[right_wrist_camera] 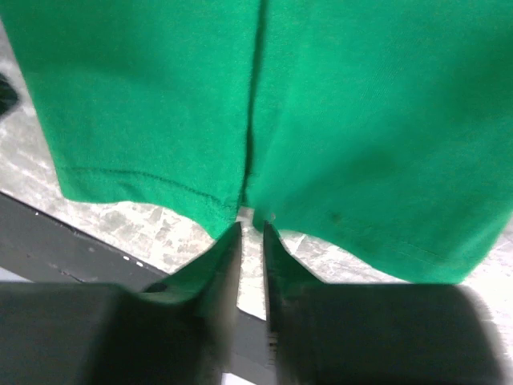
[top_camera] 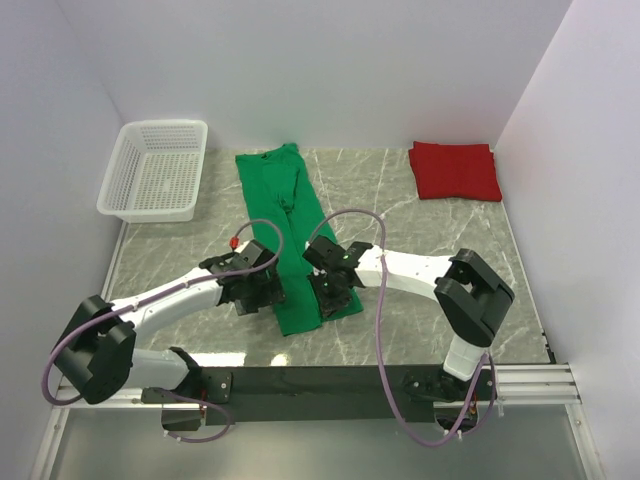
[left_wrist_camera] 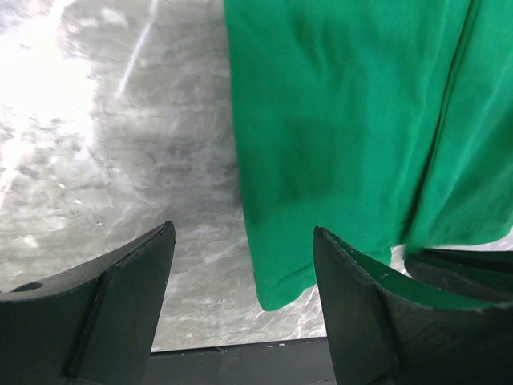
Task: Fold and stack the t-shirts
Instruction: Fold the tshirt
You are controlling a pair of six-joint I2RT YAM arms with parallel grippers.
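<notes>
Right jaws narrow at green t-shirt [right_wrist_camera: 337,120] hem; left jaws straddle corner.

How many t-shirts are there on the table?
2. The green t-shirt lies stretched long in the middle; the red t-shirt sits folded at the far right. No others seem hidden.

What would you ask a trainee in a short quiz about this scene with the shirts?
1. True or false: the red shirt lies inside the basket.
2. Which shirt lies as a long strip in the middle? A. green shirt; B. red shirt.
3. Fill in: the left gripper has its jaws standing ____.
Key: 1 false: the basket is empty, the red shirt outside it; 2 A; 3 open.
</notes>
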